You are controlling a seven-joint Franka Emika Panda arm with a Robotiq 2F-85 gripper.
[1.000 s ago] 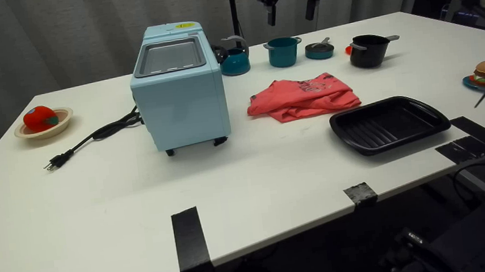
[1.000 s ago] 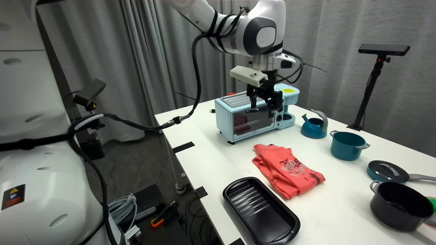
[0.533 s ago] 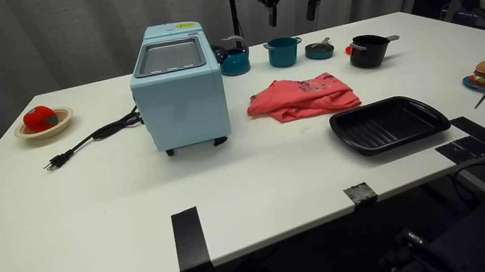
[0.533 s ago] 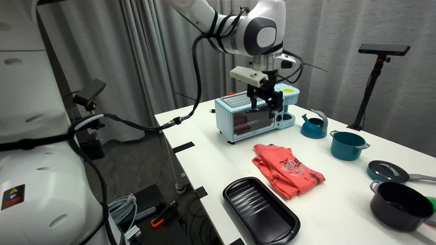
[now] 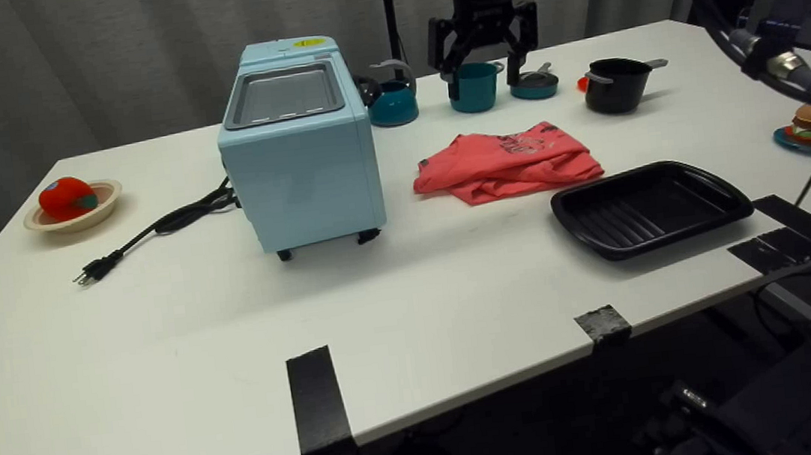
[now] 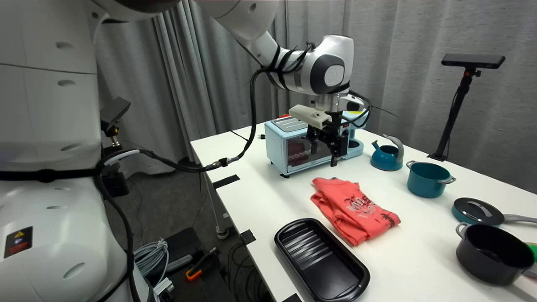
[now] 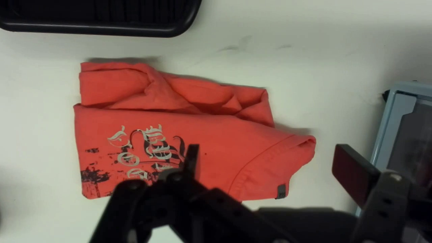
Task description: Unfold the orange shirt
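Note:
The orange shirt [image 5: 508, 165] lies folded and bunched on the white table, with a dark and pale print on top. It also shows in an exterior view [image 6: 356, 209] and in the wrist view [image 7: 216, 131], where its collar end with a small dark tag points right. My gripper [image 5: 483, 85] is open and empty above the table. In an exterior view the gripper [image 6: 324, 156] hangs in front of the toaster oven, near the shirt's collar end. In the wrist view the collar end shows between the open fingers [image 7: 267, 158], below them and apart.
A light blue toaster oven [image 5: 303, 182] stands beside the shirt's collar end. A black tray [image 6: 321, 262] lies close to the shirt on the robot's side. A teal kettle [image 6: 387, 157], teal pot [image 6: 427, 180], lidded pan [image 6: 478, 212] and black pot [image 6: 495, 253] stand beyond the shirt.
The arm has come down and the gripper is lower, nearer the table and shirt. Its fingers stay open. The shirt and other objects have not moved.

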